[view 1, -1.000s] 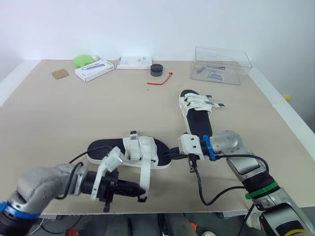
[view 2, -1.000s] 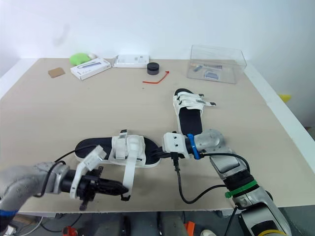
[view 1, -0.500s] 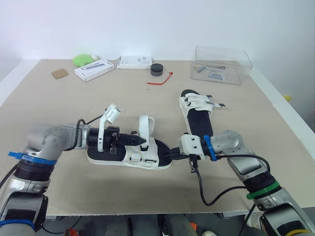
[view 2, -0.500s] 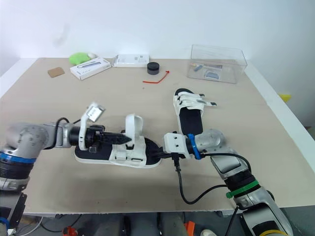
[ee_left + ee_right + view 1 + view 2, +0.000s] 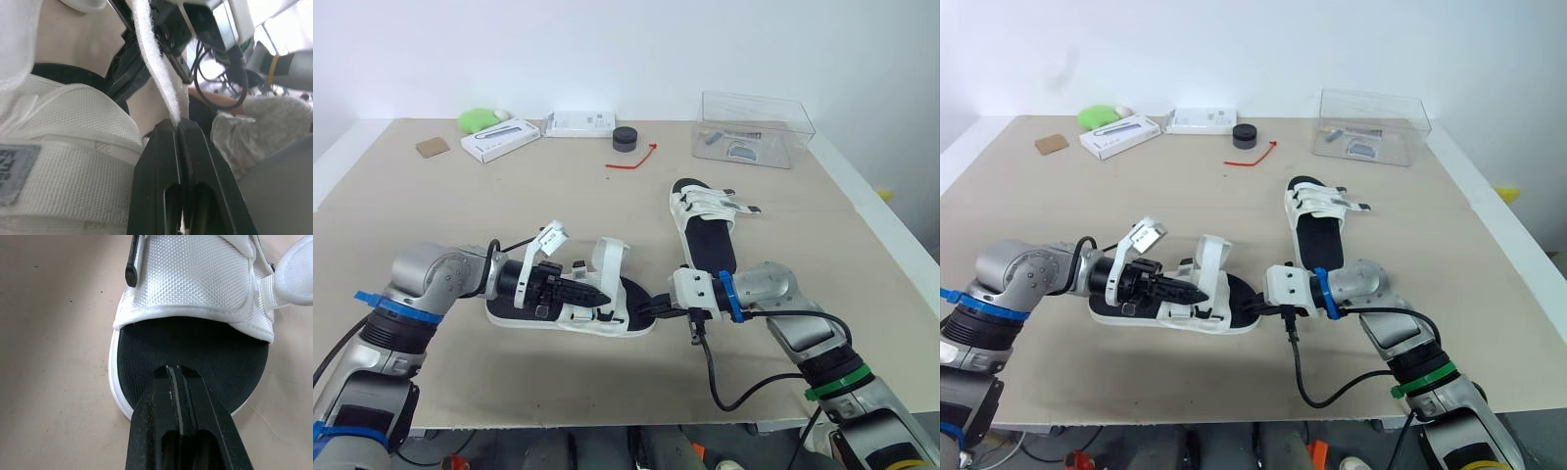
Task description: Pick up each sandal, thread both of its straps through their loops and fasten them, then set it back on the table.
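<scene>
The near sandal (image 5: 524, 296), black sole with white straps, lies flat on the table (image 5: 460, 215). My left gripper (image 5: 598, 296) reaches across its middle from the left and is shut on a white strap (image 5: 155, 68), which arches up over the sandal (image 5: 609, 253). My right gripper (image 5: 652, 306) comes in from the right, shut, its fingertips (image 5: 177, 377) resting on the toe end of the black footbed (image 5: 195, 347). The second sandal (image 5: 707, 227) lies farther back on the right, its straps lying across it.
Along the far edge stand a clear plastic box (image 5: 754, 129), a black round puck (image 5: 625, 139), a red tie (image 5: 632, 160), two white boxes (image 5: 501, 138) (image 5: 579, 123), a green object (image 5: 478, 119) and a brown square (image 5: 433, 147). A black cable (image 5: 724, 387) loops near the front edge.
My left gripper has carried the strap from the table's front edge up and over the near sandal. The right gripper has stayed at the toe end.
</scene>
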Available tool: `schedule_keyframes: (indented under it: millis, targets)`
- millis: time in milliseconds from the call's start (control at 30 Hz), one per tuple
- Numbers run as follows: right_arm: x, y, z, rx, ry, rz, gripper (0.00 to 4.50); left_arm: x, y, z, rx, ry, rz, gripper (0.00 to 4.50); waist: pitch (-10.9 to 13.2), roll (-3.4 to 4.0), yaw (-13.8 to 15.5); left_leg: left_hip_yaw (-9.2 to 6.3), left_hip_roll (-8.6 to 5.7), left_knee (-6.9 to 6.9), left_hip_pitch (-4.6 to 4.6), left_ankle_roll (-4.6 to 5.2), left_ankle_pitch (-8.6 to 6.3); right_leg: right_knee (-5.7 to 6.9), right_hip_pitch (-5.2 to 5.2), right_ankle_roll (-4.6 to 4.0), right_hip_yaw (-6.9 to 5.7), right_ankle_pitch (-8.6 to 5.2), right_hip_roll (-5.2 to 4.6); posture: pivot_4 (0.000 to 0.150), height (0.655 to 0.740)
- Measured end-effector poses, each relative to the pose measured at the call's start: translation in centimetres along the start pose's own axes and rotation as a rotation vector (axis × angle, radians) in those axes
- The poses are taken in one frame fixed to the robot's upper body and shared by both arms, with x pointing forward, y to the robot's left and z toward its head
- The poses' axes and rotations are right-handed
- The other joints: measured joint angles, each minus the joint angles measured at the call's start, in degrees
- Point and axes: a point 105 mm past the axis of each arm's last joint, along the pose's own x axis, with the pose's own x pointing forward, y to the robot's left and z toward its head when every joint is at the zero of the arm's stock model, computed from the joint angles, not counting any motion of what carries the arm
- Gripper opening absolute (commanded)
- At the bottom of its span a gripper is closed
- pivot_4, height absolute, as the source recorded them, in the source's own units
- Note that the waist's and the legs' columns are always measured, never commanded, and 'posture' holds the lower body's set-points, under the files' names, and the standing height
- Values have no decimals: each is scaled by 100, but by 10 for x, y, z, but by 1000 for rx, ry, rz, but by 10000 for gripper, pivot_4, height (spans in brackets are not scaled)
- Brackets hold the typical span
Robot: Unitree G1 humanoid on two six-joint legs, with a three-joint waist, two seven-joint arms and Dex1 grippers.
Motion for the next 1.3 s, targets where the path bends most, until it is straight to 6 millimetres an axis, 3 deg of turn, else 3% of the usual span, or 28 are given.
schedule_keyframes:
  millis: [433,800,1033,1300]
  targets:
    - [0,0,0,3,-1,-4,0,6,8,13,14,-38,12,397,0,0,-8,-1,0,1,-1,3,3,0,0,4,2,4,1,1500,7400]
    - [0,0,0,0,1,-4,0,4,-3,-2,5,39,-48,397,0,0,-9,1,-2,1,-1,4,3,0,-1,5,3,3,-1,1500,7400]
    - [0,0,0,2,3,-4,0,4,3,-1,31,47,-22,397,0,0,-7,1,-3,1,0,4,3,0,1,6,3,3,-2,1500,7400]
    - [-1,1,0,-1,3,-7,0,2,9,24,49,-55,-4,397,0,-1,-7,0,-5,2,-2,6,1,-1,0,7,3,2,-3,1500,7400]
